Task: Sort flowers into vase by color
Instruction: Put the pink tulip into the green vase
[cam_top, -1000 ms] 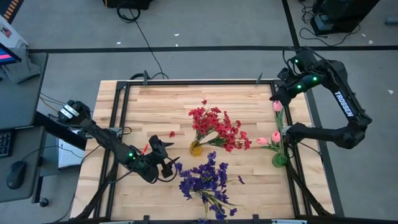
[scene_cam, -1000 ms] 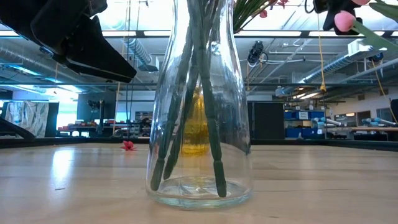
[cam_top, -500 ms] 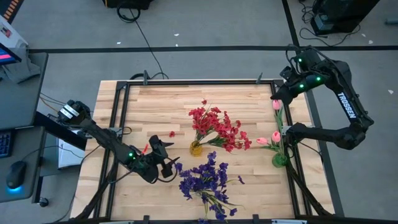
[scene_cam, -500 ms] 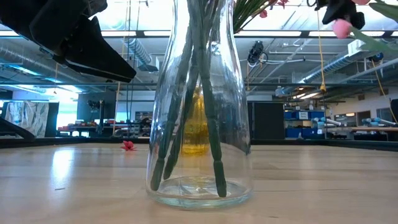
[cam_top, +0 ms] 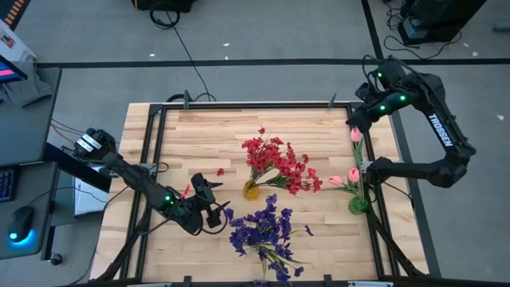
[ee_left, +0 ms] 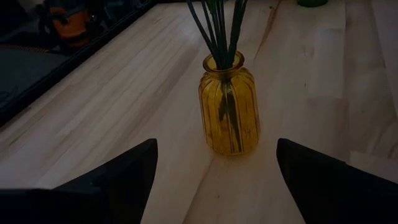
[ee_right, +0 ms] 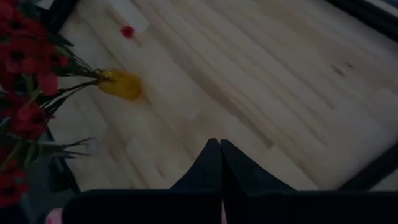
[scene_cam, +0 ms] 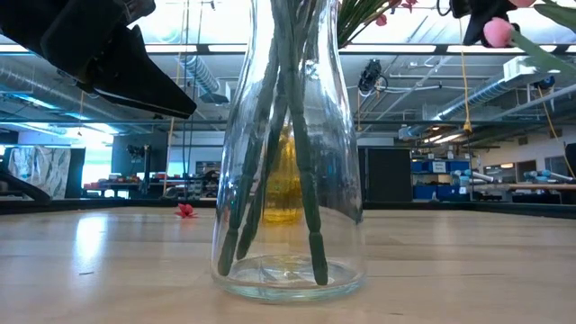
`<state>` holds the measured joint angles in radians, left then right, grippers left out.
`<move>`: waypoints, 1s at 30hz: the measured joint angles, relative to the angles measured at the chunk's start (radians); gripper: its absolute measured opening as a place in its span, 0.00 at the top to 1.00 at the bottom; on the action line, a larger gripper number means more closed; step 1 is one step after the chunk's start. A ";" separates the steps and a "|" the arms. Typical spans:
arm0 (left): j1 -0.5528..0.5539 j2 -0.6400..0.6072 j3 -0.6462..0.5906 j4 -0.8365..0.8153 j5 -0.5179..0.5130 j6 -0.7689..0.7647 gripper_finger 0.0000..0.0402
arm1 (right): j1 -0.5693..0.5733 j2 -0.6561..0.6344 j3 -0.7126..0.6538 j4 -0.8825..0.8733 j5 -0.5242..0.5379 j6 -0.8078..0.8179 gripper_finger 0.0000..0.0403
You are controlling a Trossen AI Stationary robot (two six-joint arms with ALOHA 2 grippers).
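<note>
Red flowers (cam_top: 279, 163) stand in a yellow vase (ee_left: 229, 106) at mid-table. Purple flowers (cam_top: 261, 229) stand in a clear vase (scene_cam: 288, 180) near the front edge, their stem ends on its bottom. Pink flowers (cam_top: 344, 178) stand in a green vase (cam_top: 358, 205) at the right edge. My left gripper (cam_top: 212, 204) is open and low, left of the yellow vase and apart from it. My right gripper (cam_top: 356, 125) is shut high above the green vase, at a pink bud (cam_top: 355, 135) whose stem runs down toward that vase. My right gripper is shut at the top of a pink flower, right beside its bud (scene_cam: 498, 31). The fingers slant down from the far right. The gripper itself hides the place of contact. The stem hangs below toward the green vase.
A single red bloom (cam_top: 220, 171) lies on the wood left of the yellow vase. A black metal frame (cam_top: 151, 159) borders the table. Bare wood lies across the far half of the table and between the yellow and green vases.
</note>
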<state>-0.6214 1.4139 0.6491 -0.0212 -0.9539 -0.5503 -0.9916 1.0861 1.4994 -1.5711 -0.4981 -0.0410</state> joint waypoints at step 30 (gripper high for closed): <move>0.000 0.000 0.000 0.000 0.000 -0.002 0.17 | 0.066 -0.030 -0.158 0.000 -0.010 0.044 1.00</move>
<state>-0.6212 1.4139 0.6491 -0.0212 -0.9539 -0.5526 -0.9253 1.0565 1.3415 -1.5712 -0.5083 0.0032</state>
